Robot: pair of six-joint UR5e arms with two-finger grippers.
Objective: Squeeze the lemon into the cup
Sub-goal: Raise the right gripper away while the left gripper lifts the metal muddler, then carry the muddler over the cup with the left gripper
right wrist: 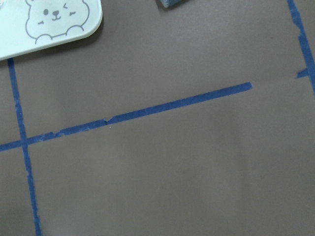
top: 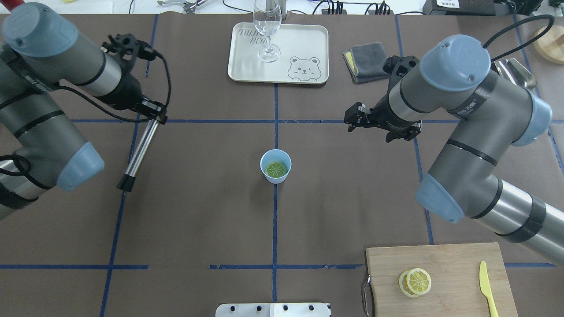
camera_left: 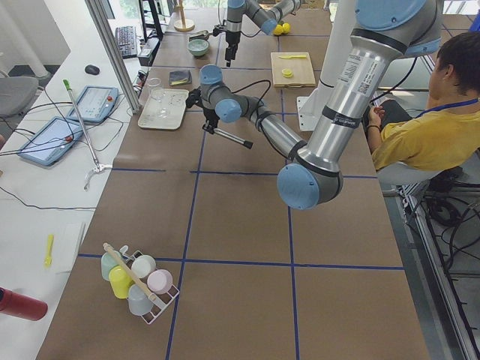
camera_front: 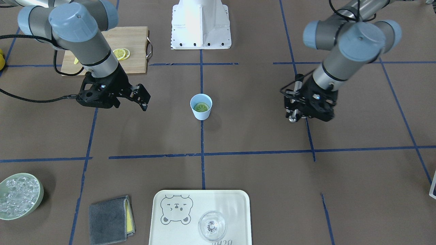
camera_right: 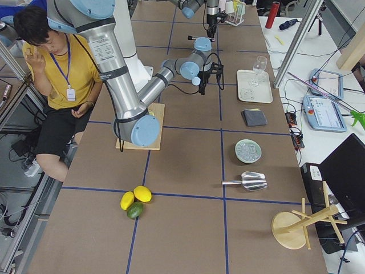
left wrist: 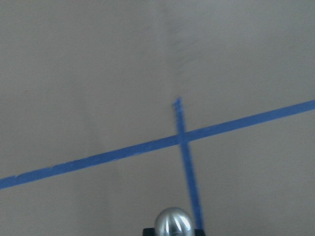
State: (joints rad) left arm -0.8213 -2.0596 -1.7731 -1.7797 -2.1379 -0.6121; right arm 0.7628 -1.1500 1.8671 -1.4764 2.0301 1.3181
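Note:
The light-blue cup (top: 275, 159) stands upright at the table's middle, also in the front view (camera_front: 201, 114). The lemon slice (top: 276, 169) lies flat inside it, looking greenish (camera_front: 201, 108). My left gripper (top: 152, 115) is shut on a silver metal rod (top: 139, 149) with a black tip, held slanted above the table well to the cup's left. The rod's rounded end shows in the left wrist view (left wrist: 173, 223). My right gripper (top: 352, 119) is open and empty, above the table to the cup's right and beyond it (camera_front: 141, 97).
A wooden cutting board (top: 449, 264) at the near right holds a pair of overlapping lemon slices (top: 415, 281) and a yellow knife (top: 487, 288). A bear tray (top: 246, 66) with a clear glass (top: 267, 26), a grey cloth (top: 365, 61) and an ice bowl (camera_front: 18, 195) lie at the far side.

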